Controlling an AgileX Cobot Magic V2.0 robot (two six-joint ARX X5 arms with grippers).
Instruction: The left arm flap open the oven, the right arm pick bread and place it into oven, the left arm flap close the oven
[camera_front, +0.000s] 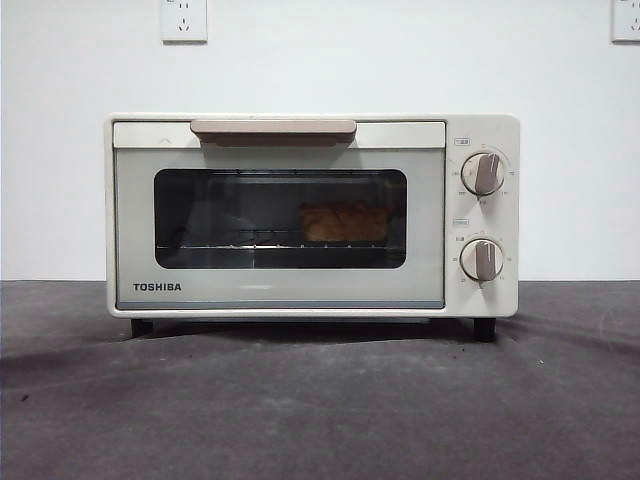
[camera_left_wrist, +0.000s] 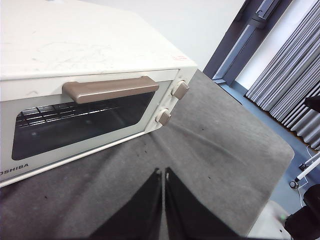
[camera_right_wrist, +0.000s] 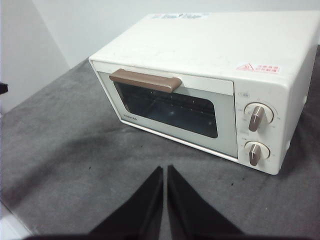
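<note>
The cream-white TOSHIBA oven (camera_front: 310, 215) stands on the dark grey table with its door shut. The golden bread (camera_front: 344, 222) lies on the rack inside, seen through the dark window, right of the middle. The beige handle (camera_front: 273, 130) runs along the top of the door. My left gripper (camera_left_wrist: 163, 172) is shut and empty, held back above the cloth in front of the oven (camera_left_wrist: 90, 90). My right gripper (camera_right_wrist: 165, 170) is shut and empty, also held back from the oven (camera_right_wrist: 200, 85). Neither arm shows in the front view.
Two beige knobs (camera_front: 484, 173) sit on the oven's right panel. The dark grey cloth (camera_front: 320, 400) covers the table in front. A white wall with sockets (camera_front: 184, 20) is behind. The table's edge and curtains (camera_left_wrist: 295, 75) show in the left wrist view.
</note>
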